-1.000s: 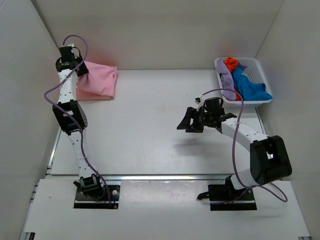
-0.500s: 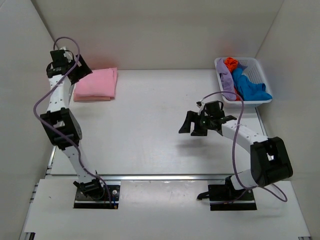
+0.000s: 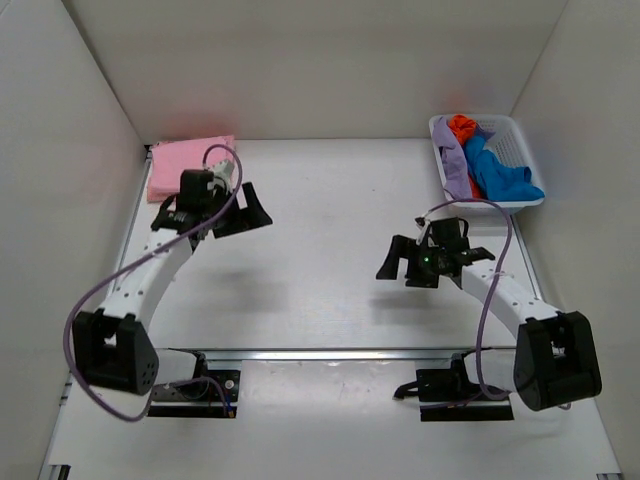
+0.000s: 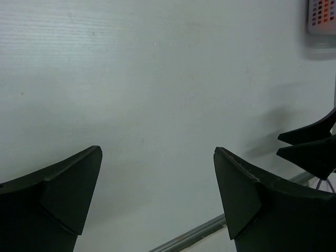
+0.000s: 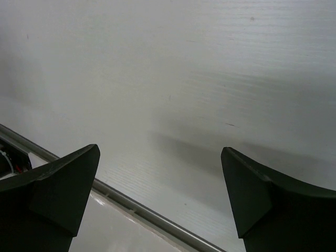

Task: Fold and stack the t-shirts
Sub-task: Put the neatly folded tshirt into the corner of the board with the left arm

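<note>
Left arm is folded low: elbow near the front-left corner, forearm running up toward the far left, left pincer (image 3: 252, 207) aimed at mid-counter, jaws apart, nothing in them; the left wrist view (image 4: 157, 153) shows only bare surface between the tips. Right arm is bent the same way on its side, right pincer (image 3: 398, 268) pointing left over the middle-right of the counter (image 3: 330, 250), jaws apart and empty, as the right wrist view (image 5: 160, 150) also shows. The t-shirts (image 3: 180, 165) sit folded as one pink pile in the far-left corner, just behind the left wrist; can't separate the layers. Counter is matte white with white walls on three sides and a metal rail (image 3: 330, 353) along the near edge. White lattice basket (image 3: 512, 122) is far right, holding blue, purple and orange cloth. Corner of the basket shows on the left wrist view; no legible text.
</note>
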### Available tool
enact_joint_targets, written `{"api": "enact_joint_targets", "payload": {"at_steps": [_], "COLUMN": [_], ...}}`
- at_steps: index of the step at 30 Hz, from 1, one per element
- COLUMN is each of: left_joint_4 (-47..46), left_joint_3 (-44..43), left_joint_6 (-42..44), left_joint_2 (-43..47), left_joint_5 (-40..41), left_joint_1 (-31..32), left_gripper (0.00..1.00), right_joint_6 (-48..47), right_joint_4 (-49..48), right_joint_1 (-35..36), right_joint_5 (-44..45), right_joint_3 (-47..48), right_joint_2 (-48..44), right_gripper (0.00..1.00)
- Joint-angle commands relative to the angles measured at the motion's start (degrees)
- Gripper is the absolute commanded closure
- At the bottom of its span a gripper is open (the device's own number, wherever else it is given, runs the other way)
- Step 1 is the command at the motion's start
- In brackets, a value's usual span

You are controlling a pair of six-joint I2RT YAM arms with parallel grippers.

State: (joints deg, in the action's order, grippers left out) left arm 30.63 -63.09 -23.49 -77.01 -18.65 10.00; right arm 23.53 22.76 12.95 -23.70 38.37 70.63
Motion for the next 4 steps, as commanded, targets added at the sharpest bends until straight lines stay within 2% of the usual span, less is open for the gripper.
{"api": "enact_joint_targets", "payload": {"at_steps": [1,4], "left_joint_4": [-3.47,-2.42], "left_joint_3": [7.26,9.99], "left_joint_6": [-0.07,0.98], "left_joint_2": [7.74,8.45], "left_joint_5": [2.40,1.87], "left_joint_1": [1.25,0.46], "left_gripper": [0.01,0.01], "right_joint_6": [-0.77,-0.24], "right_joint_4": [-1.06,-2.11], "right_joint_1": [1.63,2.25], "right_joint_5": [-0.47,-0.37], "right_joint_3": [-0.22,-0.75], "right_joint_2": [-2.51,-3.74], "right_gripper": [0.01,0.01]}}
